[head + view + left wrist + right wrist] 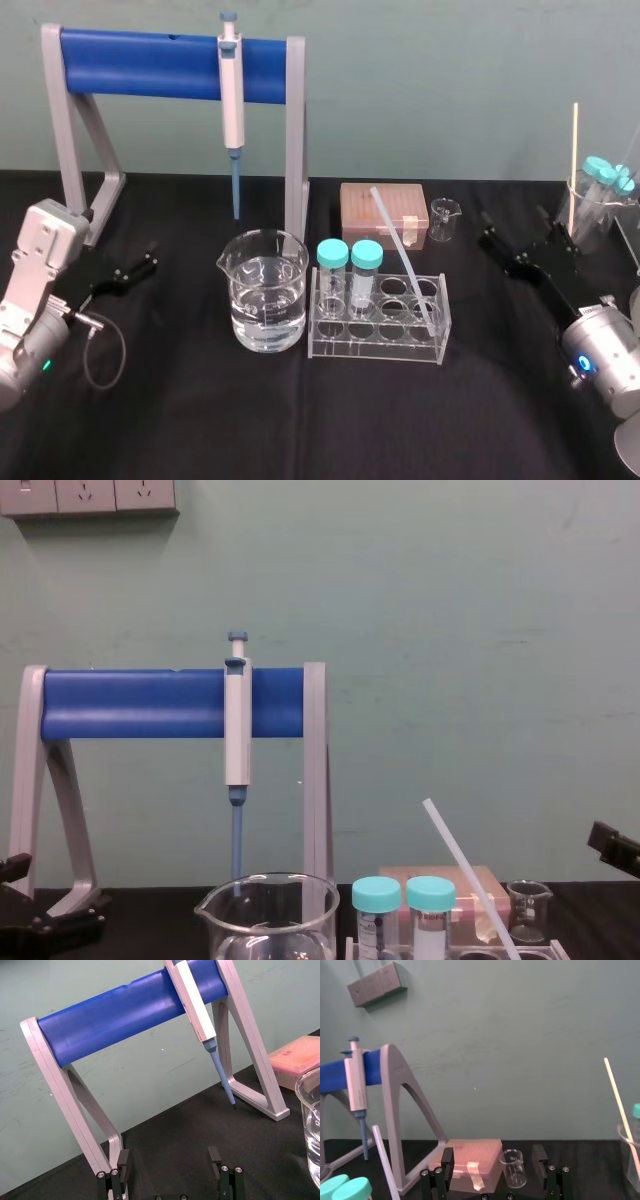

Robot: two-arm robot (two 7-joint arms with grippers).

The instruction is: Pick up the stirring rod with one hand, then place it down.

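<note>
The stirring rod (pixel 402 255) is a thin translucent-white rod leaning in the clear tube rack (pixel 378 345), its top tilted back and left over the pink box. It also shows in the chest view (pixel 468 875) and the right wrist view (pixel 384 1162). My right gripper (pixel 515 228) hovers low at the right, well away from the rod, open with nothing between its fingers (pixel 447 1159). My left gripper (pixel 135 270) rests at the far left by the stand's foot, also open and empty (pixel 169 1157).
A white-and-blue pipette (pixel 232 100) hangs on the blue-barred stand (pixel 140 65). A large beaker of water (pixel 265 300) stands left of the rack, which holds two teal-capped tubes (pixel 350 275). Behind are a pink box (pixel 382 212) and a small beaker (pixel 445 220). A jar holding a wooden stick (pixel 590 205) is at the far right.
</note>
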